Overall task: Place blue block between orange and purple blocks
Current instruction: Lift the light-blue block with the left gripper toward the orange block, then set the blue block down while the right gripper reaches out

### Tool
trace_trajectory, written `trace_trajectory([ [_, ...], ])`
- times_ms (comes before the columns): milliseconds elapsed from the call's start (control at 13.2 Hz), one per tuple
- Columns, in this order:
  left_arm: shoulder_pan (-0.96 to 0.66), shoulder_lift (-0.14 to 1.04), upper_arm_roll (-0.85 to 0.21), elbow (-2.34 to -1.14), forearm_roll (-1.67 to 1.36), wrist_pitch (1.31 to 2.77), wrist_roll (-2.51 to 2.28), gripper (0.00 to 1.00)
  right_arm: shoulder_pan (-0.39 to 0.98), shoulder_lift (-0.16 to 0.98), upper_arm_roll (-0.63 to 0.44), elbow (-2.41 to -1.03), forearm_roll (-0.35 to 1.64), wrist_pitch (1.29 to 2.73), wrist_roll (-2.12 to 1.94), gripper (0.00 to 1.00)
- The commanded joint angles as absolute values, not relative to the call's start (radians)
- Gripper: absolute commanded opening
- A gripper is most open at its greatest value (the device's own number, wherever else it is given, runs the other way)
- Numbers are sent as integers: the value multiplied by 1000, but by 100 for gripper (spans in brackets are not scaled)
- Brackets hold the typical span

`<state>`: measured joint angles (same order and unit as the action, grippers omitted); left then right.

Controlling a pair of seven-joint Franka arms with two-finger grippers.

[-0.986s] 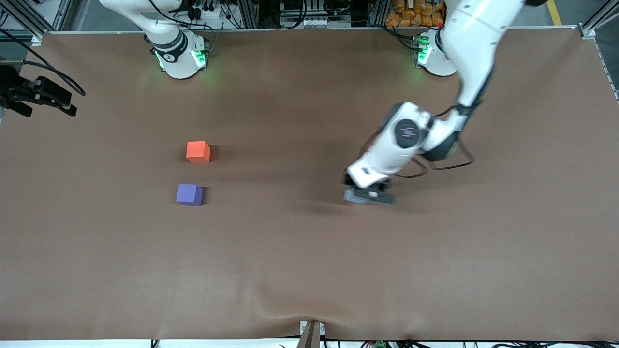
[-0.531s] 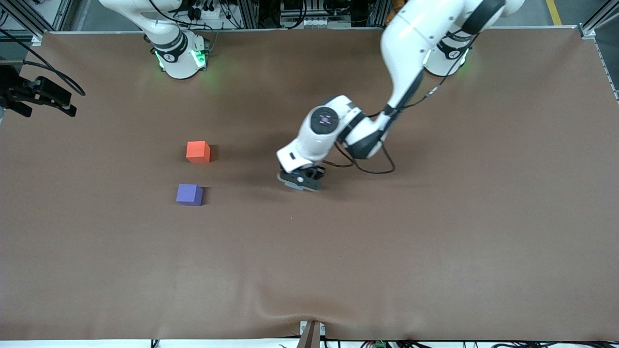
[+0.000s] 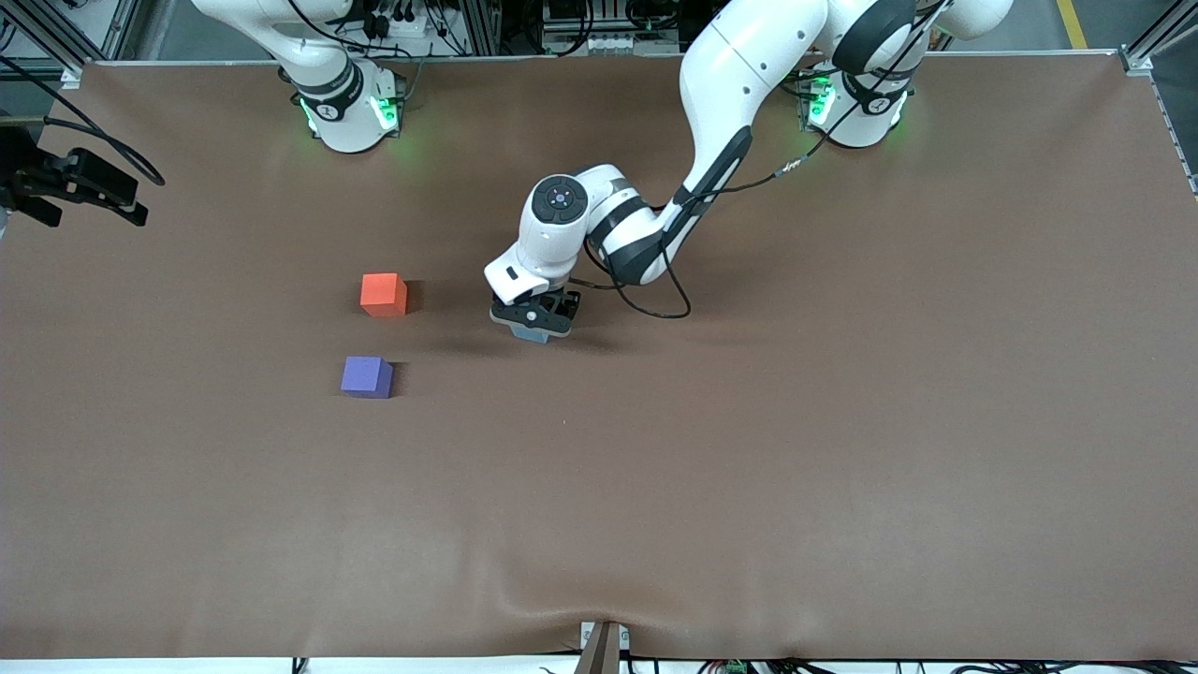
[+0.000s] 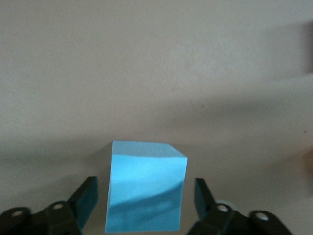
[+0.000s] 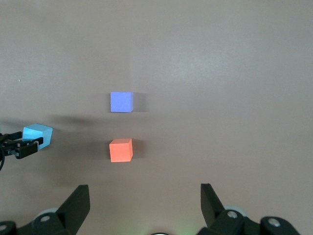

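Note:
The blue block (image 3: pixel 537 337) (image 4: pixel 145 186) stands between the fingers of my left gripper (image 3: pixel 533 326) (image 4: pixel 145 185), low over the table. The jaws are open, with a gap showing on each side of the cube. The orange block (image 3: pixel 384 294) and the purple block (image 3: pixel 366 376) sit apart on the brown table, toward the right arm's end from the blue block; the purple one is nearer the front camera. My right gripper (image 5: pixel 144 188) hangs open and empty high above the table, looking down on the orange block (image 5: pixel 121 150), purple block (image 5: pixel 121 102) and blue block (image 5: pixel 38 133).
The brown cloth (image 3: pixel 749 487) covers the whole table and is wrinkled at its near edge. My black right gripper (image 3: pixel 75 183) juts in at the right arm's end. The right arm's base (image 3: pixel 342 103) stands at the back.
My left arm has swept from its own end of the table toward the orange and purple blocks. Its gripper has opened around the blue block. The right arm waits unmoved.

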<state>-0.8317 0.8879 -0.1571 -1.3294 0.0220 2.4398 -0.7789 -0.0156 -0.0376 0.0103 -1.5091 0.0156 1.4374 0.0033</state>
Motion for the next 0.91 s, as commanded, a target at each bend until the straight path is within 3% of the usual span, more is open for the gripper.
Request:
trace_trajectory([
  [0,-833,804,-132,-1321,20,2340,-843,100,-25,-28,18,-1486,11,1424,15,100],
  [227,-802,616,-78,-1333,20,2157,-864,100,-23,-12,20,-1479,12,1427,14,100],
  [455,-652,438,-75,-1335,23,1918,-850,100,6,3,23,-1471,14,1427,14,100],
  [606,-545,341,-75,-1335,21,1757,-838,100,43,79,28,-1473,12,1424,11,100],
  [834,-373,241,-77,-1338,17,1623,-734,100,98,89,28,-1474,12,1427,17,100],
])
